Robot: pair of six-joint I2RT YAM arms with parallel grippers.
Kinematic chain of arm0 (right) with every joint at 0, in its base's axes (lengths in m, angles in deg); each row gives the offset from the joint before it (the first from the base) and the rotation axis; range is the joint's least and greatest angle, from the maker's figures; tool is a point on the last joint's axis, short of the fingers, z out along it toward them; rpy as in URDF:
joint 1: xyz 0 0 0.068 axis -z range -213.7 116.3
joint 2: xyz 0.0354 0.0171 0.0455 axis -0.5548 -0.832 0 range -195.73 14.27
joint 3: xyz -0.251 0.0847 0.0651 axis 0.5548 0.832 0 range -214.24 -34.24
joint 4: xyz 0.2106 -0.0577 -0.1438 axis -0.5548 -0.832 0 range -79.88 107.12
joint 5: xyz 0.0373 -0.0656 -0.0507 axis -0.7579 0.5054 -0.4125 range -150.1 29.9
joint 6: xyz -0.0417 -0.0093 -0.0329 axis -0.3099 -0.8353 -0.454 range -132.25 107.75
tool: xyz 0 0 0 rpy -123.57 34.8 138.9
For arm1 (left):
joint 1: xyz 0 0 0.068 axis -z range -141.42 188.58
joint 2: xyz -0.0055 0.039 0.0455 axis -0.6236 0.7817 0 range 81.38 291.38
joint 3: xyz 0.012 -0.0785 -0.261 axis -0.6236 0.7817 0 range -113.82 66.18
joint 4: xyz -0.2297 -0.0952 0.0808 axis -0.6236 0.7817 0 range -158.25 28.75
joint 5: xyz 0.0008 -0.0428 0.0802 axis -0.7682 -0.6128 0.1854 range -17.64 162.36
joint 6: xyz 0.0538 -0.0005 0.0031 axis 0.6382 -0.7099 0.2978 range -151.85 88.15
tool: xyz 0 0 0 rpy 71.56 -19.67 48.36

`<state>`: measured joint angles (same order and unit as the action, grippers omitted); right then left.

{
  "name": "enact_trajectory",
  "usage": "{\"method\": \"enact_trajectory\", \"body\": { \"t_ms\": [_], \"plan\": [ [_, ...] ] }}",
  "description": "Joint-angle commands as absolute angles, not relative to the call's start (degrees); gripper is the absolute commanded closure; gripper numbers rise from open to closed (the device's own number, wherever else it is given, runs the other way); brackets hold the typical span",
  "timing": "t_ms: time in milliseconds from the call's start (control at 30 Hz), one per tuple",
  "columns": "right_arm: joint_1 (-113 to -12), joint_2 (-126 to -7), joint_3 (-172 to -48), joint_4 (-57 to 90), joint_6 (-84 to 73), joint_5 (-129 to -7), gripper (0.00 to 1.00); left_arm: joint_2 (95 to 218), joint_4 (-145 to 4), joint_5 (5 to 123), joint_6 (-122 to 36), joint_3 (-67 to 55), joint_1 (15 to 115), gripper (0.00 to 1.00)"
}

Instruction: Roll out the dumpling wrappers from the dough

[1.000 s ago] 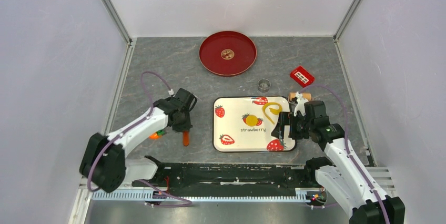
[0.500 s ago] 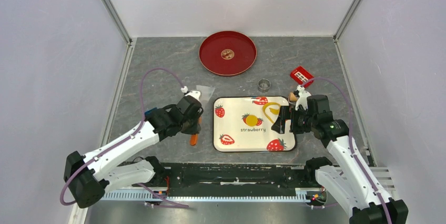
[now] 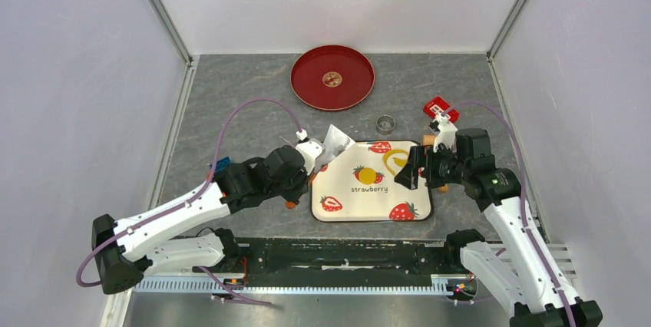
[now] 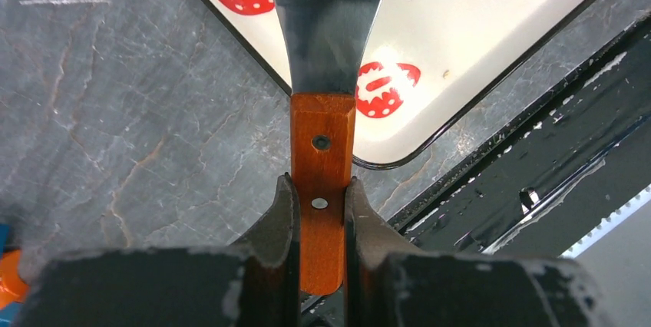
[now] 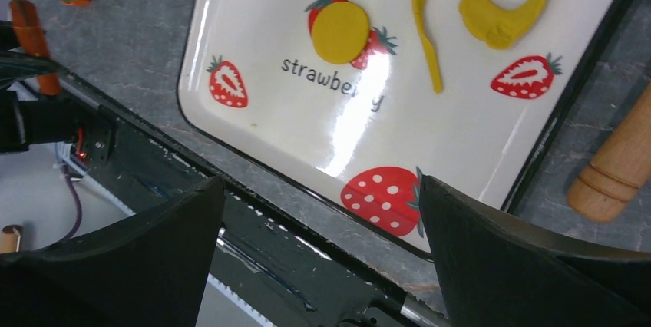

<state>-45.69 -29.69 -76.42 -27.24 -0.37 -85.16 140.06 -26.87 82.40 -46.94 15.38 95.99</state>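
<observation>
The grey, marble-patterned surface [image 3: 230,104] carried a round red plate [image 3: 303,89] at the far middle, a small metal ring [image 3: 385,123] nearer, a white rectangular strawberry-printed tray [image 3: 361,203], a small red box [image 3: 437,106] to the right, and a wooden roller [image 5: 618,162] just beside the tray.

Top external: high behind the arm bases, looking down on the whole grey stone-look table [image 3: 230,104]. Left wrist: very close, past left gripper [image 4: 321,189] onto near-left corner of white strawberry-print rectangular tray [image 4: 460,35]. Right wrist: further back, angled down on it. All three share the tray.
</observation>
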Motion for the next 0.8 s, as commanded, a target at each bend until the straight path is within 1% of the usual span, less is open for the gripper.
{"method": "enact_trajectory", "body": {
  "t_ms": [0, 200, 433, 600, 767],
  "plan": [
    [-45.5, -29.4, -80.5, -25.6, -1.9, -93.0, 0.02, 135.4, -31.7, 81.6, -38.4, 16.2, 96.9, 0.98],
    [-45.6, -29.4, -79.0, -17.8, 3.0, -102.5, 0.02, 133.2, -33.2, 76.7, -35.5, 18.3, 98.1, 0.98],
    [-45.6, -29.9, -74.3, 2.8, 16.4, -113.6, 0.02, 136.8, -33.1, 74.8, -34.8, 17.8, 99.8, 0.98],
    [-46.2, -31.9, -73.6, 7.8, 20.2, -113.3, 0.02, 140.1, -33.1, 76.6, -34.9, 17.1, 102.0, 0.98],
    [-52.2, -35.4, -71.6, 8.6, 21.0, -107.5, 0.02, 142.3, -33.3, 80.2, -36.1, 16.7, 105.4, 0.98]
  ]
}}
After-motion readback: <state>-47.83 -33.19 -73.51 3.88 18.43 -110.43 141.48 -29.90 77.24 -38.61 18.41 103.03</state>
